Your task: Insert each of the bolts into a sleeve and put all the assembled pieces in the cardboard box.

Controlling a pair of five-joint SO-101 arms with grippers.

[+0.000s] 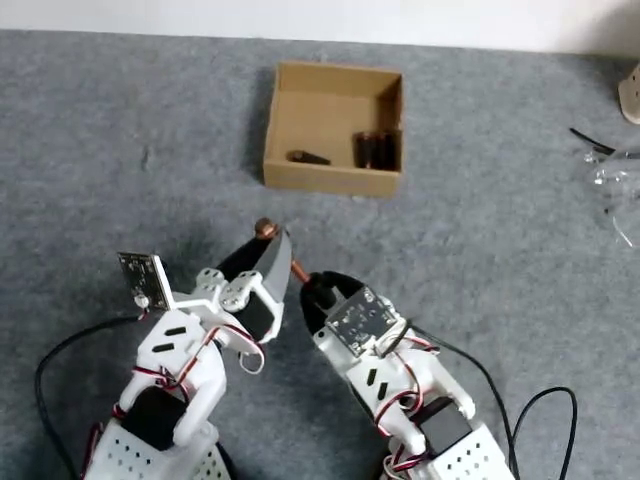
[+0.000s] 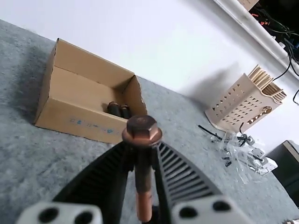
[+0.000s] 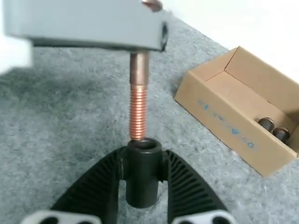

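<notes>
Slipping is the main danger, I judge. On the grey, felt-like counter (image 1: 500, 250), in front of the open cardboard box (image 1: 330, 178), the ribbed black left claw (image 2: 142, 158) pinches a coppery hex-head bolt (image 3: 138, 107). The right claw (image 3: 142, 156) pinches a smooth dark tubular sleeve (image 3: 142, 177), with the bolt's threaded tip at its mouth. A slight tilt could catch the threads on the rim and twist either part loose. Dark finished pieces (image 1: 375, 150) lie in the box.

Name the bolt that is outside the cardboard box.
The copper bolt gripped by the left end effector, its tip at the black sleeve in the right end effector; the other pieces lie inside the cardboard box.
</notes>
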